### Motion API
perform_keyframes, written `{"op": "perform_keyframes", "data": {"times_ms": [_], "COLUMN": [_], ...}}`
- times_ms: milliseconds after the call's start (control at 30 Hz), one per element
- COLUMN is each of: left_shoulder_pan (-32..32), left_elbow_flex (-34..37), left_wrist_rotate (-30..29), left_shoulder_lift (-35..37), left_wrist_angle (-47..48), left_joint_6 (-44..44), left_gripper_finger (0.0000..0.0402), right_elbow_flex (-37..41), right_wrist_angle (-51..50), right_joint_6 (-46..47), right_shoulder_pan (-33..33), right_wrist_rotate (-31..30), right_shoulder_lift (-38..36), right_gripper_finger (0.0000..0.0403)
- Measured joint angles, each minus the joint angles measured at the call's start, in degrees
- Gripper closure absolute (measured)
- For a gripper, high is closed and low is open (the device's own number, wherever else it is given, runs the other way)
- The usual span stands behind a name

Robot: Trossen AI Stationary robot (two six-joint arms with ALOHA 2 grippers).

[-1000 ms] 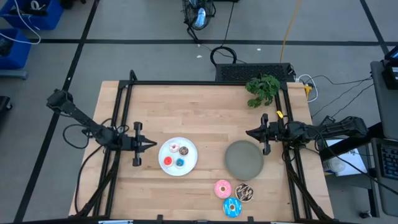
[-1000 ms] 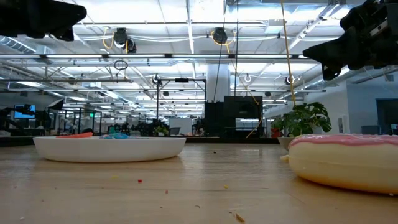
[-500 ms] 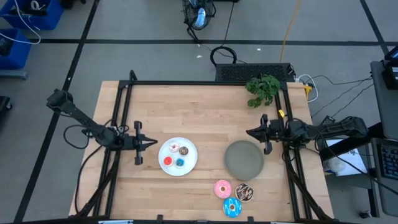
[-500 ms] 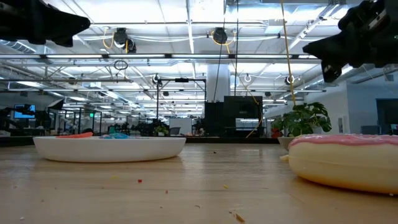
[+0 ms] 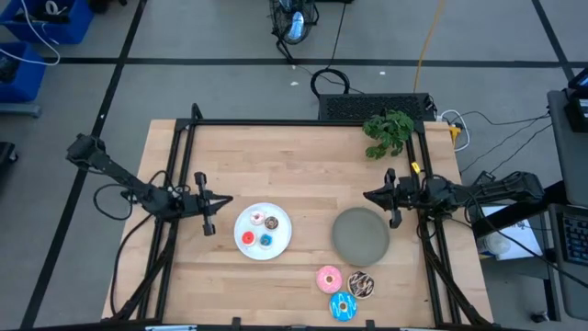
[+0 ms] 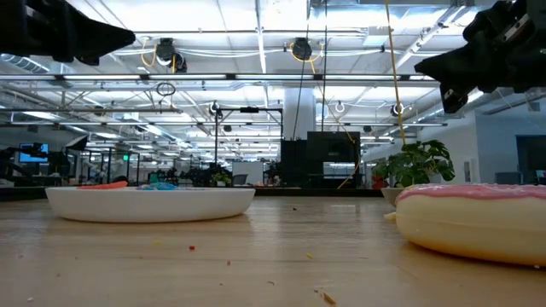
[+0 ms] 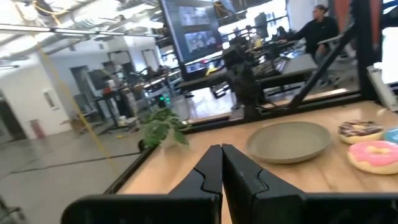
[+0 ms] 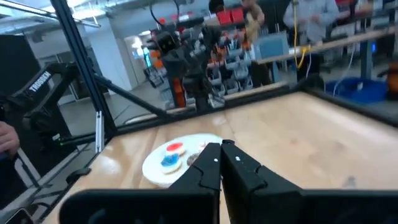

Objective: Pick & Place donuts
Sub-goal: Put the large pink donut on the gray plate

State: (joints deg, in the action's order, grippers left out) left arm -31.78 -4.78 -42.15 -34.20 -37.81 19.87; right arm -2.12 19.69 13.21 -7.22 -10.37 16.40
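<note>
Small donuts in whitish (image 5: pixel 256 219), brown (image 5: pixel 272 222), red (image 5: pixel 248 238) and blue (image 5: pixel 265 241) lie on the white plate (image 5: pixel 279 213). The larger pink donut (image 5: pixel 329 278), sprinkled chocolate donut (image 5: pixel 360 284) and blue donut (image 5: pixel 344 305) lie flat on the table near its near edge. My left gripper (image 5: pixel 229 198) hovers shut just left of the white plate, above the table. My right gripper (image 5: pixel 366 195) hovers shut beyond the far rim of the grey plate (image 5: pixel 360 235). Both sets of fingers (image 7: pixel 222 151) (image 8: pixel 221 147) are closed and hold nothing.
A green plant (image 5: pixel 389 131) stands at the table's far right corner. A black frame rail (image 5: pixel 303 122) runs around the table. The wood between the two plates and toward the far edge is bare. People stand in the room behind the table.
My left gripper has moved a little toward the table's far edge and turned slightly, staying shut. The donuts and plates have kept their places.
</note>
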Motion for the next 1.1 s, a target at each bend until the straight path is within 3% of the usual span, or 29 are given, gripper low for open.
{"op": "perform_keyframes", "data": {"times_ms": [133,267,467,667,867,1100], "left_shoulder_pan": [2.4,4.7,7.0,7.7,7.7,7.7], "left_elbow_flex": [0.0,0.0,0.0,0.0,0.0,0.0], "left_wrist_rotate": [-0.3,-0.3,0.0,0.1,0.2,0.1], "left_shoulder_lift": [0.0,0.0,0.0,0.0,0.0,0.0], "left_wrist_angle": [0.0,0.1,0.4,2.0,2.9,2.9], "left_joint_6": [1.5,1.3,0.8,0.5,0.5,1.1], "left_gripper_finger": [0.0385,0.0385,0.0385,0.0385,0.0385,0.0385], "right_elbow_flex": [-1.9,-10.8,-31.6,-50.3,-58.3,-58.8], "right_wrist_angle": [3.9,-5.5,-30.9,-54.5,-56.4,-54.8], "right_joint_6": [-5.4,-9.2,-10.5,-3.4,3.4,14.0], "right_shoulder_pan": [0.0,-1.6,-7.7,-18.1,-30.2,-36.5], "right_wrist_rotate": [1.3,2.7,-1.4,-4.4,-4.5,-1.5], "right_shoulder_lift": [0.8,6.7,24.2,41.6,54.8,63.5], "right_gripper_finger": [0.0403,0.0403,0.0403,0.0403,0.0403,0.0403]}}
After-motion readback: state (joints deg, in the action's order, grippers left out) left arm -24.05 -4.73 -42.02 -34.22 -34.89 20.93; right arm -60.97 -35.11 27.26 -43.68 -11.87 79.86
